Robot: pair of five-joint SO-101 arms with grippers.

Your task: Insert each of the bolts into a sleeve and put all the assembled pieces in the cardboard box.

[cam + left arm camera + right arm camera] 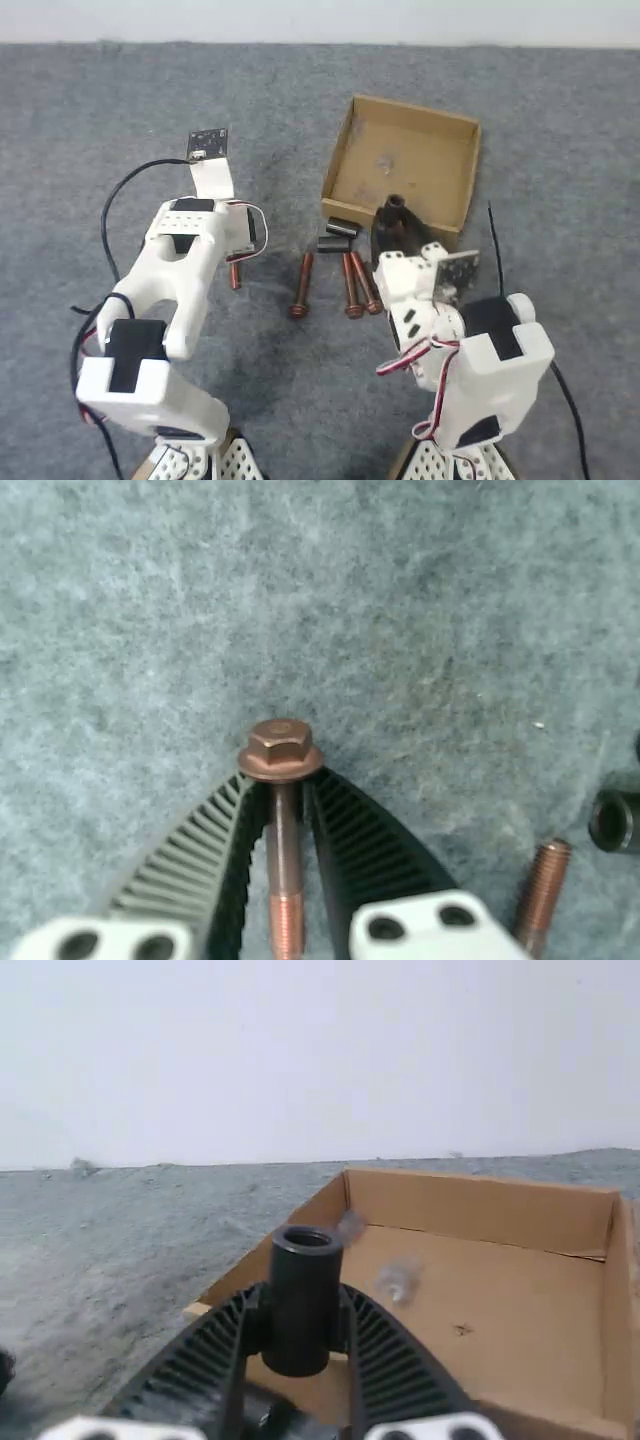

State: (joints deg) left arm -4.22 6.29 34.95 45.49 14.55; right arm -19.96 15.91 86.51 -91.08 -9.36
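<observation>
The left gripper (285,788) is closed down to a narrow gap, and a bolt (281,748) is held in it by the shank. The long axis of the bolt is laid along the fingers. Its hex head is pointed away from the wrist, just past the fingertips, and the threaded end is turned back towards the wrist. It cannot be told whether the bolt is lifted off the carpet (120,120).

The right gripper (300,1305) is closed on a black sleeve (302,1260). The sleeve is held upright, with its open bore turned up, at the near wall of the cardboard box (480,1205).

Three loose bolts (301,285) are laid on the carpet between the arms, with their heads turned towards the arms' bases. Two loose sleeves (339,227) are laid on their sides just beside the box.

The whole surface is covered by grey carpet, and a plain white wall (300,1050) is seen behind it.
</observation>
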